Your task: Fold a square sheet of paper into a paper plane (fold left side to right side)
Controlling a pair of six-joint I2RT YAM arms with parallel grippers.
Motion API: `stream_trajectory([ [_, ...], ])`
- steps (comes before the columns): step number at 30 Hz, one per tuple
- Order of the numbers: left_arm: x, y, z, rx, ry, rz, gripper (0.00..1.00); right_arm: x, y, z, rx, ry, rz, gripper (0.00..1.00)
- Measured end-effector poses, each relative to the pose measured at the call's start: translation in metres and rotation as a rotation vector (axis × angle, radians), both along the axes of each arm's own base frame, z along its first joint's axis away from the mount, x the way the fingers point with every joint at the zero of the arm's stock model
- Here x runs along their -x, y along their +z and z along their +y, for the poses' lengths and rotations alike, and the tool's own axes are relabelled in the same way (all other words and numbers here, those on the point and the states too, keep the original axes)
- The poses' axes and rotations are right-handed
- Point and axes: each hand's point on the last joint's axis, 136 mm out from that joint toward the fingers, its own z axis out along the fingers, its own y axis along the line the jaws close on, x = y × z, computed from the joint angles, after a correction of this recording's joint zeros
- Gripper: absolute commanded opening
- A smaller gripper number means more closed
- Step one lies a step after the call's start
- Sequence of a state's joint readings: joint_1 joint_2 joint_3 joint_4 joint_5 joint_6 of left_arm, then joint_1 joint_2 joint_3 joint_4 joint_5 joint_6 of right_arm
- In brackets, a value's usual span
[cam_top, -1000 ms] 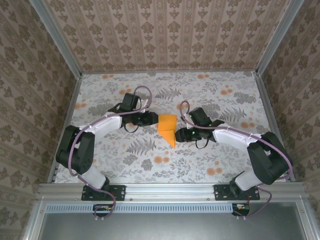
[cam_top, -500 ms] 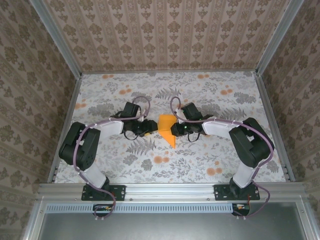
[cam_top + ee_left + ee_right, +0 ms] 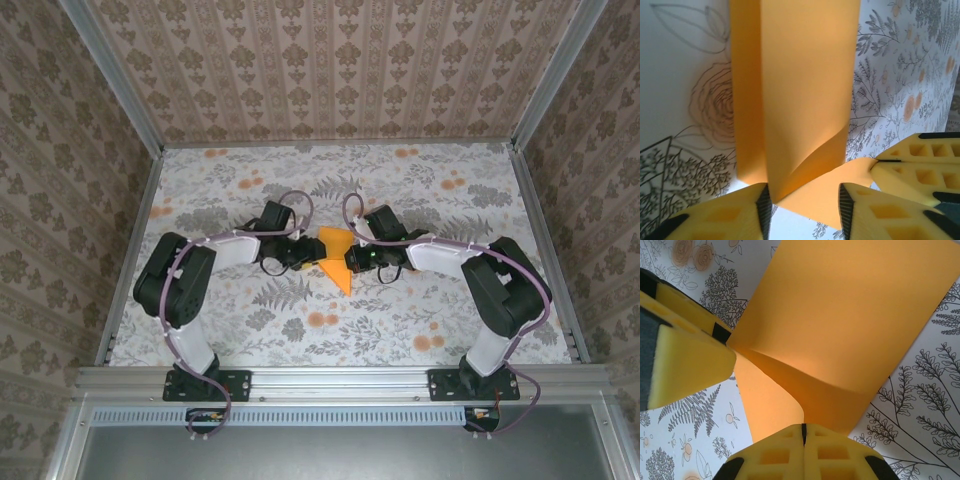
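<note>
The half-folded orange paper [image 3: 335,262] lies mid-table between the two arms, its point toward their bases. The right gripper [image 3: 802,429] is clamped tight on its right edge. The left gripper [image 3: 802,200], jaws apart, straddles the raised left flap, equally near.

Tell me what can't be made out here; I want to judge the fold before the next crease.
- Top external: the bright orange sheet of paper is too small to show its creases; the left tool and right tool cover its side edges.
- Left wrist: the paper's far end is cut off by the top edge.
- Right wrist: how deep the paper sits in the shut right tool is hidden by its yellow fingers.
</note>
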State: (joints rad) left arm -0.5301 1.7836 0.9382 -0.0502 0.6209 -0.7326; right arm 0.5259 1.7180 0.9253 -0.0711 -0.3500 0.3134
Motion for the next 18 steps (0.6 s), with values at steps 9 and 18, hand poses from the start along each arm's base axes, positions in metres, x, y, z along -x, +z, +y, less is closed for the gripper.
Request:
stream_trajectory([
  [9, -0.002, 0.005, -0.008, 0.014, -0.009, -0.011, 0.2, 0.007, 0.024, -0.019, 0.055, -0.04, -0.073, 0.38],
  [18, -0.003, 0.011, -0.011, 0.021, -0.005, -0.008, 0.2, 0.05, 0.039, 0.009, 0.129, 0.057, -0.189, 0.4],
])
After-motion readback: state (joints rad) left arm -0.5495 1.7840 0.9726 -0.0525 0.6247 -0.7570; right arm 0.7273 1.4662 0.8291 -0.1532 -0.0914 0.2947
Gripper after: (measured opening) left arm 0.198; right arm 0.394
